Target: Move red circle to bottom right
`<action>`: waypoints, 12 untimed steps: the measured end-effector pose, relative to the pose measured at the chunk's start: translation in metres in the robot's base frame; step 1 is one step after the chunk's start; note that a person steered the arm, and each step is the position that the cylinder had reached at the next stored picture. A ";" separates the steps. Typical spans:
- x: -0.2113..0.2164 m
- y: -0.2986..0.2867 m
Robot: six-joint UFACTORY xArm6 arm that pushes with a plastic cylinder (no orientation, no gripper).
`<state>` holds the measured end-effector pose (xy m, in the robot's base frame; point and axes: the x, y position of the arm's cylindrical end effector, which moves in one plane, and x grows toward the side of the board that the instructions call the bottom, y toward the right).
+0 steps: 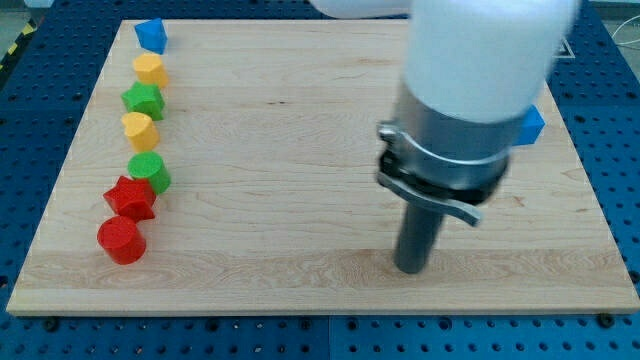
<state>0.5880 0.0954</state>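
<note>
The red circle block (121, 240) lies at the view's lower left, at the bottom end of a column of blocks. My tip (411, 269) rests on the wooden board (300, 150) toward the view's lower right, far to the right of the red circle and touching no block. The arm's white and grey body fills the view's upper right above the rod.
Above the red circle stand a red star block (130, 198), a green block (150, 172), a yellow block (139, 129), another green block (144, 100), a yellow block (150, 70) and a blue block (151, 35). A second blue block (531, 124) shows at the right, partly hidden by the arm.
</note>
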 end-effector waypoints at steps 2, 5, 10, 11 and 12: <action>0.029 -0.066; 0.031 -0.174; -0.007 -0.351; -0.011 -0.319; -0.010 -0.276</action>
<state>0.5781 -0.1810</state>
